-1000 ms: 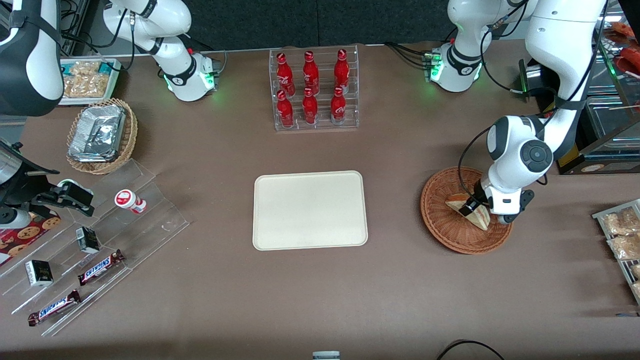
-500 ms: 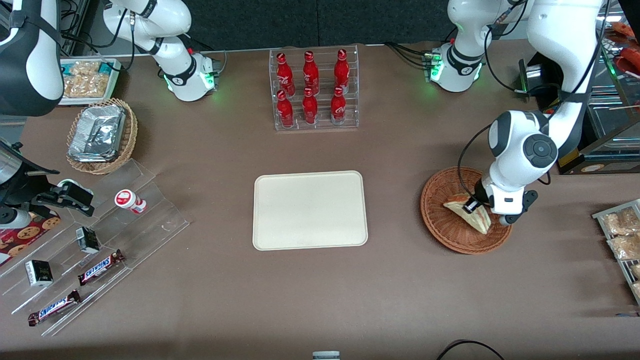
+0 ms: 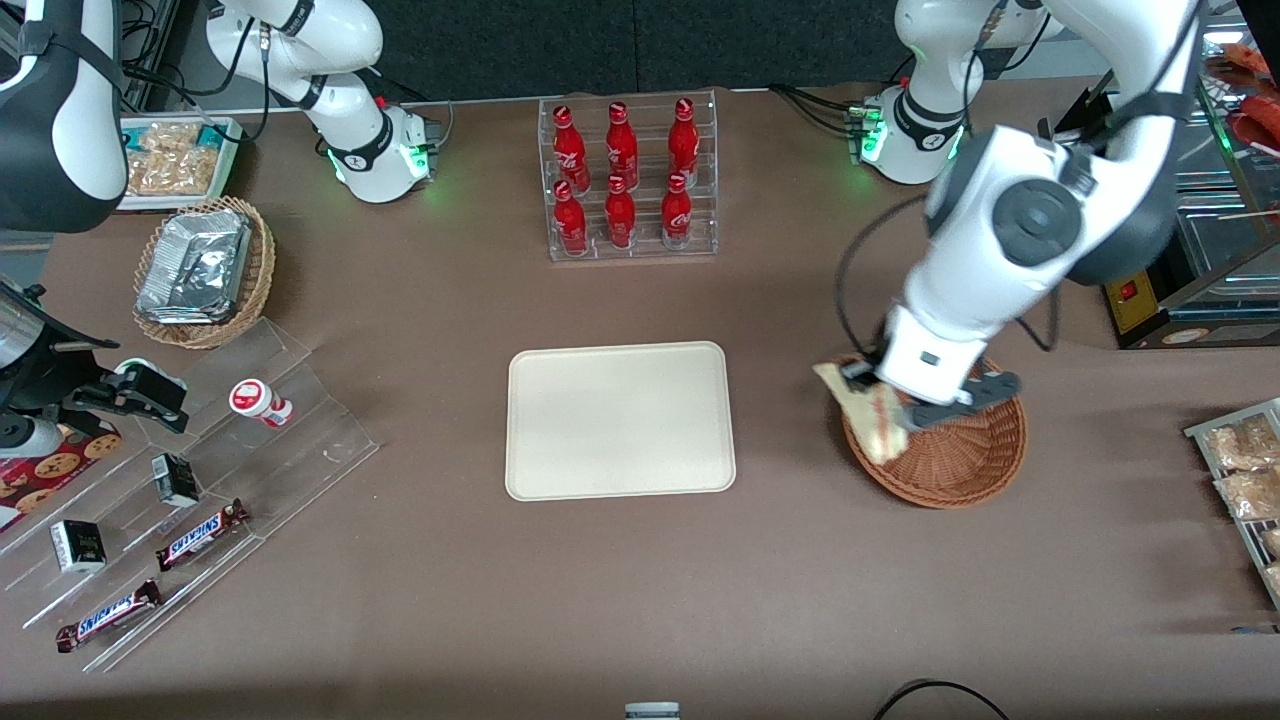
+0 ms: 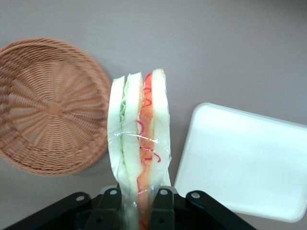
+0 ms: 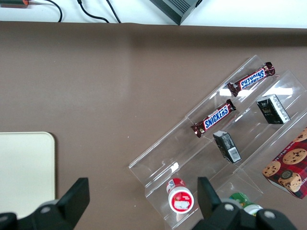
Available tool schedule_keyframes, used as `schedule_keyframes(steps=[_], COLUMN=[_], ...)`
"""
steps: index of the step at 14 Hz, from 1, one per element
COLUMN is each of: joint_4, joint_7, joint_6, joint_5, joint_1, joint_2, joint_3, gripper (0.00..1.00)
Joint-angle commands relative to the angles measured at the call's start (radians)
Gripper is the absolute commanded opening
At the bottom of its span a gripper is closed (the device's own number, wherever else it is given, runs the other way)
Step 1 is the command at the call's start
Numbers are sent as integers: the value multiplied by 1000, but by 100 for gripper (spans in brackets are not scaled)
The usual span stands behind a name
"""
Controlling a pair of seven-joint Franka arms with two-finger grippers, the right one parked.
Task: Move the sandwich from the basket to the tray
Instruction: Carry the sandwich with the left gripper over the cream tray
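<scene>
My left gripper (image 3: 880,400) is shut on the sandwich (image 3: 865,415), a wrapped wedge of white bread with red and green filling (image 4: 140,139). It holds the wedge in the air above the rim of the reddish-brown wicker basket (image 3: 960,465), on the side toward the tray. The basket (image 4: 48,105) has nothing in it. The cream tray (image 3: 620,420) lies flat at the table's middle and is bare; the sandwich hangs between the basket and the tray (image 4: 244,163).
A clear rack of red bottles (image 3: 628,180) stands farther from the front camera than the tray. A tan wicker basket with foil containers (image 3: 203,268) and clear stepped shelves with candy bars (image 3: 190,500) lie toward the parked arm's end. Packaged snacks (image 3: 1240,470) sit toward the working arm's end.
The left gripper has lifted the sandwich out of the basket and carried it upward and toward the tray. The basket now sits empty.
</scene>
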Motion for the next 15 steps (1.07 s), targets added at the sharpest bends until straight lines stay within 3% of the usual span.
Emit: schedule_keyframes(steps=[1, 3, 5, 9, 15], joint_4=[152, 182, 270, 346, 354], joint_7=[15, 3, -63, -100, -195], joint_6=[-53, -47, -52, 12, 195], joint_5=[101, 126, 196, 241, 270], joint_1=[3, -26, -144, -258, -463], joint_2=[158, 232, 320, 461, 574], joint_3=[-156, -211, -184, -168, 18], gripper=[7, 7, 7, 7, 11])
